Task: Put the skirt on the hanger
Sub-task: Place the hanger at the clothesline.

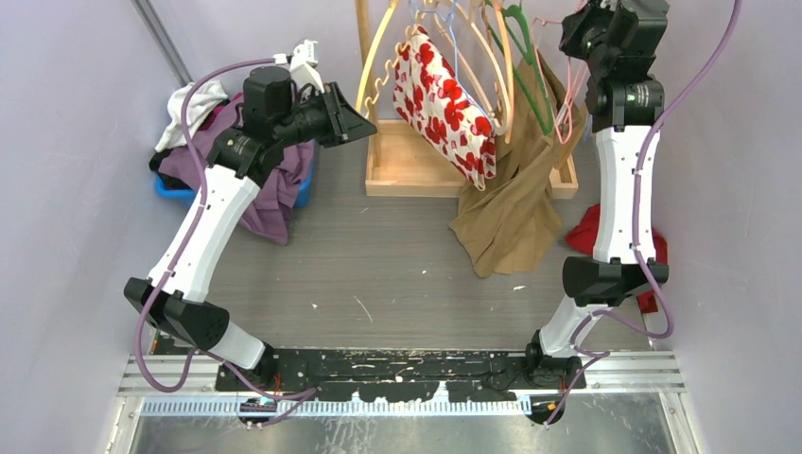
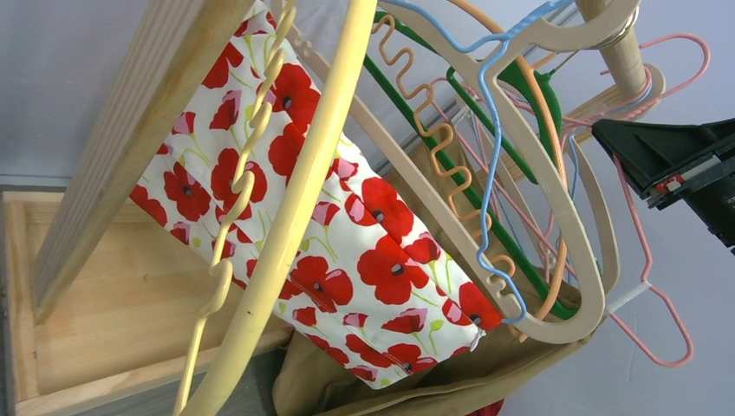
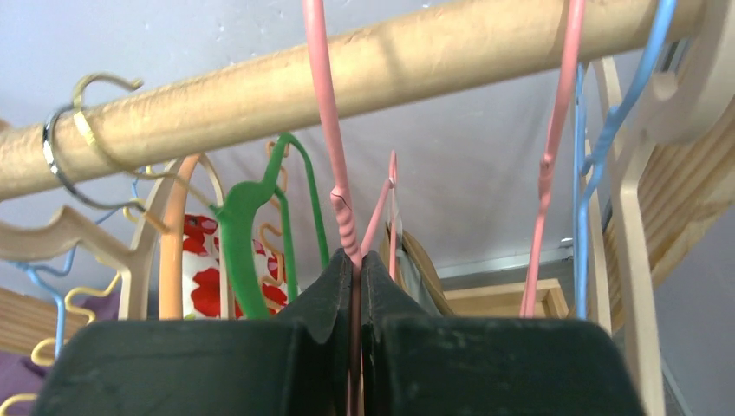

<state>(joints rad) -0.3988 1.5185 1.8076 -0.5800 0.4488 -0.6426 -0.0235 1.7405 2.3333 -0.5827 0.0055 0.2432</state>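
Right pincer [image 3: 356,270]: clamped on pink hanger [image 3: 332,165], arm raised to rail [image 3: 416,61].
Left pincer [image 1: 352,119]: state unclear, elbow bent, facing poppy skirt [image 1: 443,104].

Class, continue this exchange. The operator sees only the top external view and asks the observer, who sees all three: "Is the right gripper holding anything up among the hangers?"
Observer: Yes. The right wrist view shows the right gripper shut on the thin wire of a pink hanger.
Operator: Is it hooked on the rail?
Observer: I can't tell. The wire crosses in front of the rail and leaves the top of the picture, so the hook is out of sight.
Operator: What does the left wrist camera see?
Observer: The skirt close up, with a yellow hanger crossing in front of it.
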